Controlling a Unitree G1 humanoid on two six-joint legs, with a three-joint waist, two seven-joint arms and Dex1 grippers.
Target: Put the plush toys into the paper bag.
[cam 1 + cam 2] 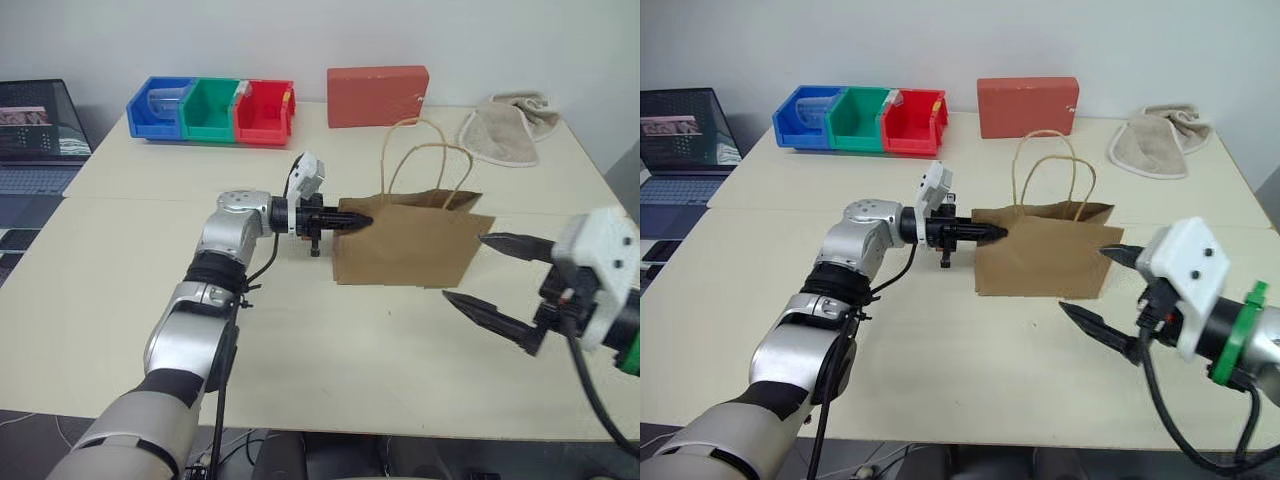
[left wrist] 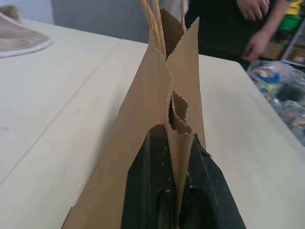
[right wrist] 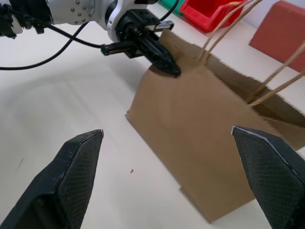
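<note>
Nearest, right gripper (image 1: 495, 290), fingers spread wide and holding nothing, just off the bag's right side. Beyond it, paper bag (image 1: 410, 240), standing upright near the middle of the cream table (image 1: 300, 340). At the bag's left upper edge, left gripper (image 1: 355, 222), pointing level toward the right, clenched on a fold of the paper rim. Farther back, a row of blue, green and red bins (image 1: 210, 110), a red box (image 1: 377, 96) and a beige towel (image 1: 505, 130) along the far edge; a laptop (image 1: 35, 130) off to the left.

Risks from here, as a judgement: thin serrated rim tearing if pulled hard; light bag tipping or sliding under a sideways tug; mouth staying pinched narrow, leaving little room for a toy; looped handles (image 1: 425, 160) snagging a finger on entry.

Bag: brown kraft, creased at the gusset, two thin tan handles rising above an open, sawtooth-cut mouth. Plush toys not to be placed from these pictures.
</note>
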